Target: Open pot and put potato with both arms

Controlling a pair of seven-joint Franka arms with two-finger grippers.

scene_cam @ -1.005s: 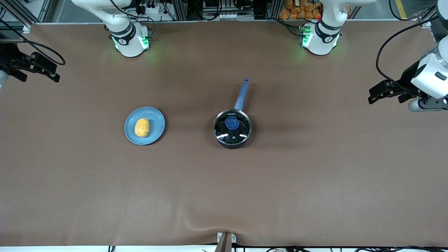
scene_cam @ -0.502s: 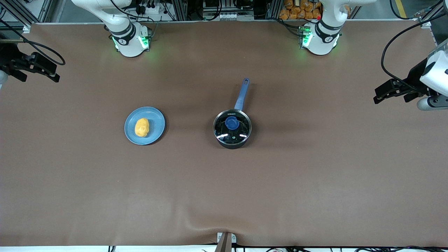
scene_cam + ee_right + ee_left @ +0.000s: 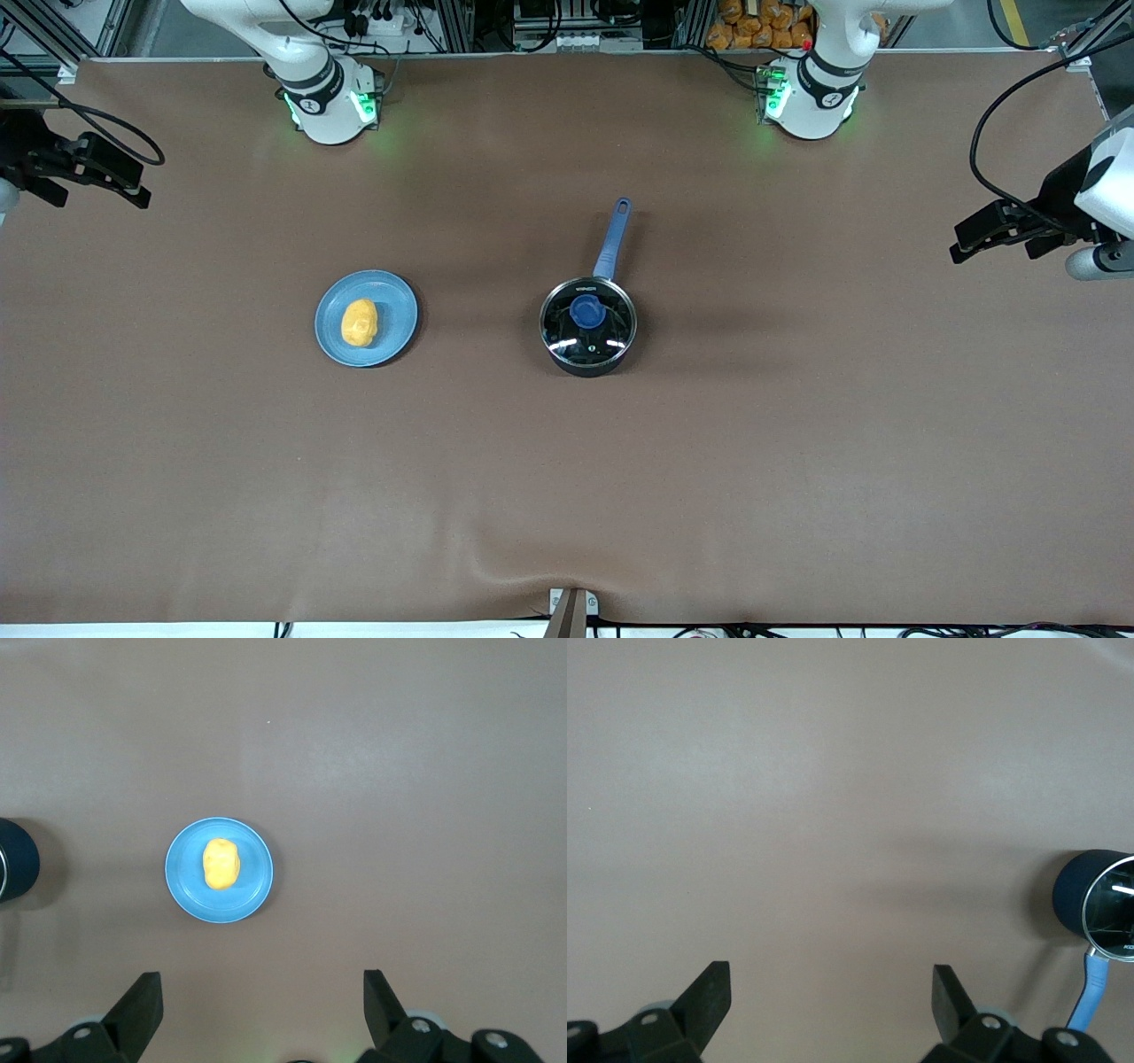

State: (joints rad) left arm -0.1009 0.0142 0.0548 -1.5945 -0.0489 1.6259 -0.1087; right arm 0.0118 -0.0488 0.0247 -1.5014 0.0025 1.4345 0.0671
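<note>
The black pot [image 3: 588, 326] stands mid-table with its glass lid and blue knob [image 3: 586, 311] on, its blue handle [image 3: 613, 237] pointing toward the arms' bases. It also shows in the left wrist view [image 3: 1099, 906]. The yellow-orange potato [image 3: 360, 322] lies on a light-blue plate [image 3: 398, 306] toward the right arm's end; the right wrist view shows the potato [image 3: 221, 864] too. My left gripper [image 3: 974, 236] is open and empty, high over the table's left-arm end. My right gripper [image 3: 111, 182] is open and empty, high over the right-arm end.
The brown table cover [image 3: 567, 487] has a small crease at its front edge. The arms' bases [image 3: 330, 102] stand along the table's back edge, with clutter on the floor past it.
My left gripper has drawn back toward the table's left-arm end, away from the pot. The right arm, pot and potato have not moved.
</note>
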